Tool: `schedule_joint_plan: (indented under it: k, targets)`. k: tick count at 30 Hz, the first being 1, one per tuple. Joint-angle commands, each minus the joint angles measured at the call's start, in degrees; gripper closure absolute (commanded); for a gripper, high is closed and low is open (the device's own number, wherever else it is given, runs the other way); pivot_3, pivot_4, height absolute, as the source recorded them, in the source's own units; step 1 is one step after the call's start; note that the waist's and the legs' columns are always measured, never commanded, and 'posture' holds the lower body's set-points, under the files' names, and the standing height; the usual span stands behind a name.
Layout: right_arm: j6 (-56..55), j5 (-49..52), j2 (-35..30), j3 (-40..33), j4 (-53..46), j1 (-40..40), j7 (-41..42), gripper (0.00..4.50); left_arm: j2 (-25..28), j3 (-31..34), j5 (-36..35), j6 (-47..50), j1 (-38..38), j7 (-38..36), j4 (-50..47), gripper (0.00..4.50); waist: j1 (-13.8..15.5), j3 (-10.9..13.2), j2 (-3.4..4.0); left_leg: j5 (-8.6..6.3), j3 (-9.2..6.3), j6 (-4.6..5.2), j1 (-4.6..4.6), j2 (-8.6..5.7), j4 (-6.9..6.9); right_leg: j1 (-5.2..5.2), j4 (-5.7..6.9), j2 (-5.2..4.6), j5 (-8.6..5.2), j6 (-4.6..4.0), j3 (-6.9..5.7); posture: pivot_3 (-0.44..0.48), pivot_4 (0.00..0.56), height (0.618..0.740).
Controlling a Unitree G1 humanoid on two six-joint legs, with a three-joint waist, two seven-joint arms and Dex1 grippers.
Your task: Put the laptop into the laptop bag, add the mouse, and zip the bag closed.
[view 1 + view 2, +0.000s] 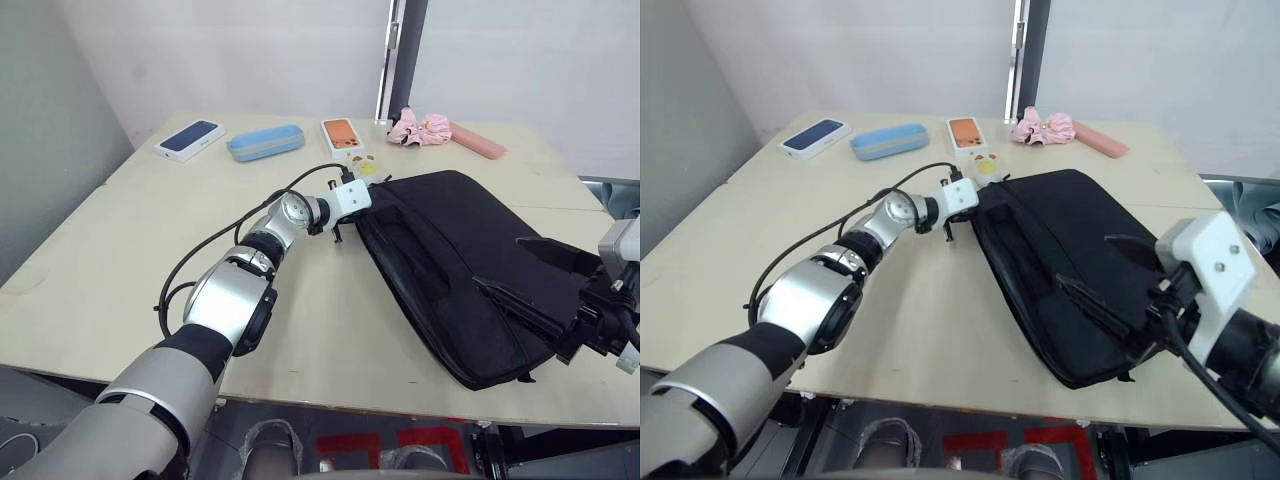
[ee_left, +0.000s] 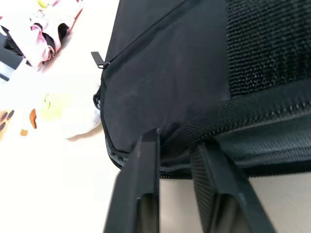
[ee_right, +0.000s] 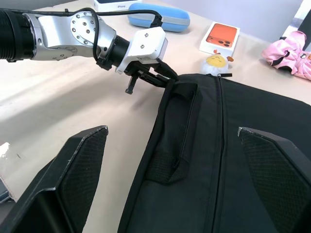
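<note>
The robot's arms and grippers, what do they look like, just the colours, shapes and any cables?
The left arm is built of rounded silver-grey segments with black joint bands and a round silver wrist with small screw holes. A black cable loops along it to a white boxy housing. The left gripper has two slim black fingers. The right gripper has a white angular housing, black cables and broad black fingers with textured pads.

We see the laptop bag (image 1: 470, 270) lying on the right half of the table (image 1: 130, 250), with two phone boxes (image 1: 190, 139), an oval case (image 1: 265, 142) and an egg-shaped toy (image 1: 367, 166) behind it along the far edge.
</note>
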Motion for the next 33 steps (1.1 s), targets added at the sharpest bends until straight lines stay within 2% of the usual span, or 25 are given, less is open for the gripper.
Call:
schedule_joint_plan:
  k: [1,8,11,15,18,20,24,27,33]
  targets:
    - [-0.5,-0.8,-0.2,0.2,0.8,-0.8,0.5,0.0,2.2,1.3,-1.3,-2.0,-0.6,-1.3,-1.0,3.54,0.0,0.0,0.0,0.0,0.0,0.0,0.0,0.0,0.0,0.0,0.0,0.0,0.0,0.0,0.0,0.0,0.15,0.74]
    - [1.2,-3.5,-0.9,3.5,2.5,-1.6,3.9,0.0,8.6,2.7,-4.5,-7.8,2.0,-12.9,-2.8,3.54,-0.1,0.0,0.01,0.0,0.0,0.01,0.03,0.0,-0.01,0.02,0.0,0.0,0.0,0.0,0.0,0.0,0.15,0.74]
    - [2.0,-5.4,-0.7,4.0,3.4,-1.6,5.9,0.0,10.8,5.3,-8.4,-7.7,3.2,-18.5,-3.8,3.54,0.1,0.0,0.02,0.0,-0.01,0.01,0.01,-0.02,-0.01,0.02,0.0,-0.02,0.0,0.0,-0.01,0.0,0.15,0.74]
    - [1.7,-6.8,-1.4,6.9,4.8,-4.4,7.4,0.0,12.4,6.3,-10.1,-8.2,4.9,-19.9,-4.5,3.54,0.2,0.0,0.02,0.0,-0.01,0.02,0.01,-0.02,0.0,0.02,0.02,-0.03,0.0,-0.01,-0.01,0.0,0.15,0.74]
    - [1.9,-7.4,-1.6,8.8,5.6,-6.6,7.8,0.0,11.3,8.5,-13.1,-5.5,4.9,-21.0,-4.3,2.75,0.3,0.0,0.03,0.01,-0.01,0.03,0.01,-0.04,0.04,0.02,0.08,-0.07,0.0,-0.02,-0.01,0.0,0.15,0.74]
    - [2.1,-7.8,-1.6,9.7,5.8,-7.6,7.9,0.0,10.0,8.5,-13.6,-5.6,4.9,-22.2,-4.4,2.0,0.4,0.0,0.03,0.01,-0.02,0.04,0.01,-0.07,0.06,0.03,0.09,-0.1,0.0,-0.02,-0.01,0.0,0.15,0.74]
    - [2.5,-7.8,-1.0,10.3,4.8,-8.4,7.0,0.0,4.2,5.4,-10.4,-7.0,3.2,-16.0,-4.0,0.64,0.7,0.0,0.02,0.01,-0.02,0.17,-0.04,-0.25,0.07,0.04,0.09,-0.26,0.0,-0.01,-0.02,0.0,0.15,0.74]
    - [2.7,-7.3,-0.6,9.8,4.0,-8.3,6.2,0.0,2.7,2.9,-7.4,-7.3,2.1,-11.7,-3.3,0.64,0.3,0.0,0.01,0.05,-0.03,0.36,-0.17,-0.36,0.13,0.01,0.06,-0.38,0.03,0.03,-0.03,0.0,0.15,0.74]
    - [2.7,-6.1,0.9,7.3,1.5,-6.1,4.2,0.0,0.0,-3.6,0.8,-8.3,-0.6,2.4,-2.0,0.64,-0.1,0.0,0.02,0.06,-0.04,0.38,-0.18,-0.37,0.15,0.0,0.07,-0.39,0.06,0.14,-0.05,0.0,0.15,0.74]
